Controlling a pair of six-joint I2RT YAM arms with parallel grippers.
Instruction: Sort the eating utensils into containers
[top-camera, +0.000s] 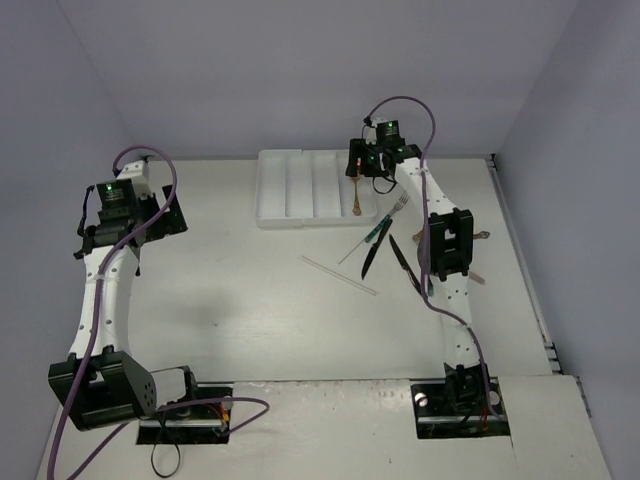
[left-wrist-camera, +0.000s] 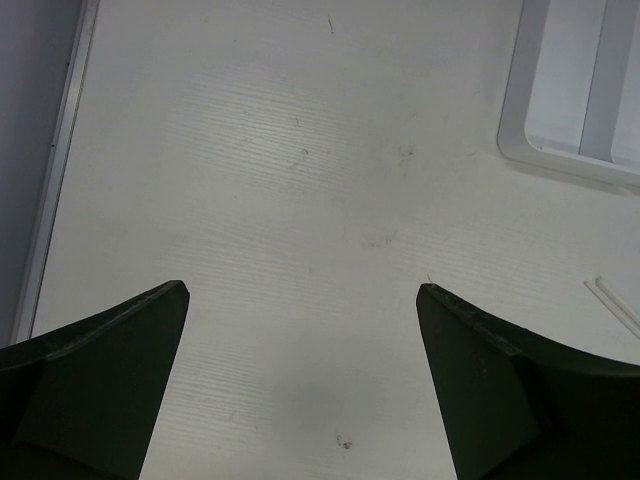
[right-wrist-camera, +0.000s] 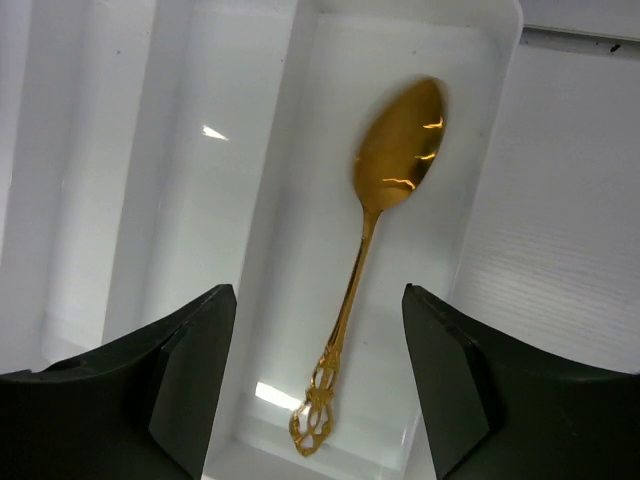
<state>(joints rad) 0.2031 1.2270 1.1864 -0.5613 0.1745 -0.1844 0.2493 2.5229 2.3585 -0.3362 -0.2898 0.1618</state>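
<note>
One utensil, the gold spoon (right-wrist-camera: 366, 235), lies flat on the floor of the white tray's (top-camera: 268, 215) rightmost compartment, bowl toward the far end and ornate handle toward the near wall. Nothing grips it. The right gripper (right-wrist-camera: 318, 295) hangs directly above the handle end with its jaws parted, one on each side, and neither appears to touch the metal. By my reading the placing step for this spoon is done. The other three compartments look bare in the overhead view.

On the surface just right of the tray, partly under the right arm, the remaining utensils (top-camera: 388, 245) lie in a loose crossed cluster. A fork (top-camera: 398, 207), two black knives (top-camera: 372, 258) and a teal-handled piece can be made out, while others are hidden by the arm. A thin pale strip (top-camera: 340, 274) lies nearby; I cannot tell what it is.

The left gripper (left-wrist-camera: 302, 288) hovers over bare surface well left of the tray, jaws wide apart and holding nothing.

The next move probably calls for raising the right arm clear of the tray wall and swinging back to the cluster. There it must single out one slim piece where several overlap, ideally an outlying one that can be pinched without dragging its neighbours.
</note>
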